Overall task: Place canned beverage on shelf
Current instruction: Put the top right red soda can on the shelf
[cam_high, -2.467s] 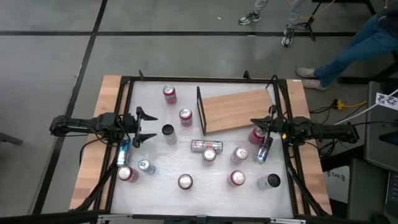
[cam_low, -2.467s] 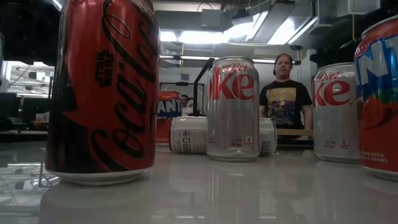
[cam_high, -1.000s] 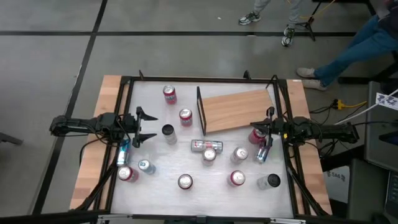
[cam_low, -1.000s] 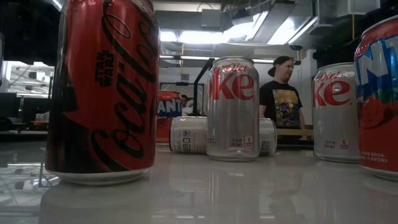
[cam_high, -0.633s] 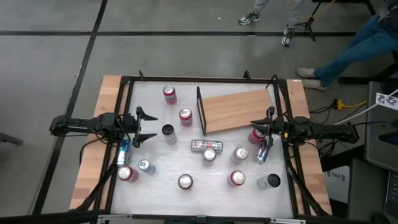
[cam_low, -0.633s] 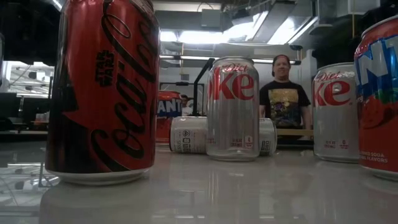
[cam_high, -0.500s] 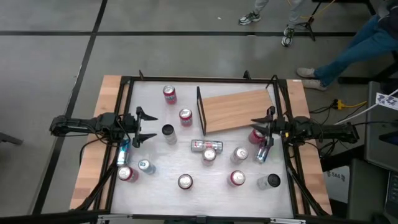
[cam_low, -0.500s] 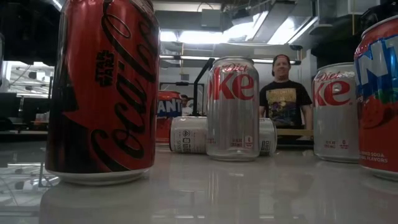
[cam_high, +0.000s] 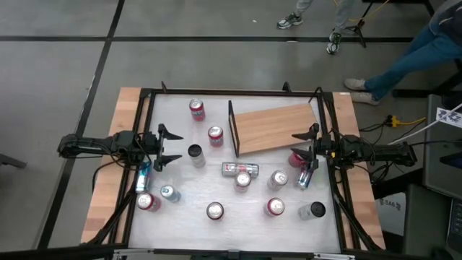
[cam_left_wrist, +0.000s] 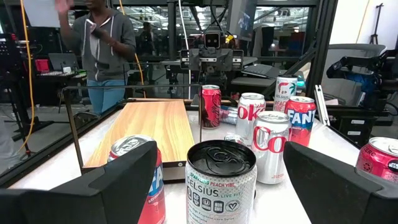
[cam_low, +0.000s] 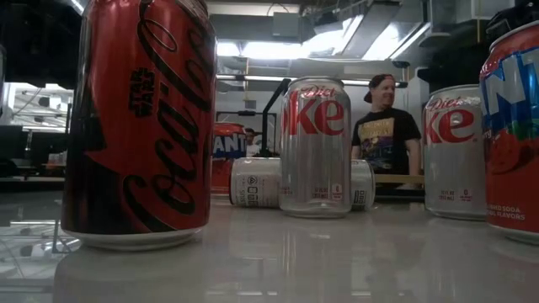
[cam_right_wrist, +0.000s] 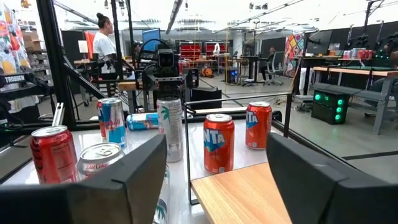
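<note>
High view, left to right: your left claw [cam_high: 173,147] waits wide open near the worktop's [cam_high: 180,217] left edge. The shelf [cam_high: 273,128] lies bare, no can placed yet. Your right claw [cam_high: 304,146] spreads open, empty, high above the red can [cam_high: 297,157] beside the shelf's corner.

Cans [cam_high: 215,211] w/ shelf [cam_high: 274,128] on table [cam_high: 180,217].
</note>
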Controlling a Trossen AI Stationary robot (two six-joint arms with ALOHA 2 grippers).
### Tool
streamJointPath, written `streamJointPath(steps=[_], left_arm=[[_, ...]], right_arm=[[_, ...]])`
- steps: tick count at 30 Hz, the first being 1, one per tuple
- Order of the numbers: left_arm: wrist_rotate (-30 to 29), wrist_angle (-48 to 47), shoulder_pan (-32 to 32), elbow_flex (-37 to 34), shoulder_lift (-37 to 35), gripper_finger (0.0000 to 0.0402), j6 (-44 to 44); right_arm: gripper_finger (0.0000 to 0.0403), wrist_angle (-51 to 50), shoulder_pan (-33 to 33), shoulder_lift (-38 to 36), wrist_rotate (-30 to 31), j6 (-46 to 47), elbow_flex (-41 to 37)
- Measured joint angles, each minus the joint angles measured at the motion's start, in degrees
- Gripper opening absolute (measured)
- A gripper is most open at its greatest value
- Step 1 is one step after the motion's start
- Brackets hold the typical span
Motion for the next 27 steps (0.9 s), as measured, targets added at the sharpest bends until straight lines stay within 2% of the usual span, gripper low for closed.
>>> streamJointPath(steps=[5, 12, 18, 27], left_arm=[[0.0, 0.0, 0.0, 0.0, 0.0, 0.0345, 0.0], [0.0, 0.0, 0.0, 0.0, 0.0, 0.0345, 0.0], [0.0, 0.0, 0.0, 0.0, 0.0, 0.0345, 0.0], [0.0, 0.0, 0.0, 0.0, 0.0, 0.0345, 0.0]], right_arm=[[0.0276, 1.4, 0.0, 0.0, 0.0, 0.0, 0.0], [0.0276, 8.2, 0.0, 0.0, -0.2, 2.7, 0.1], [0.0276, 8.3, 0.0, 0.5, -0.2, 4.3, 3.0], [0.0276, 8.0, 0.0, 9.1, -0.3, 4.3, 11.1]])
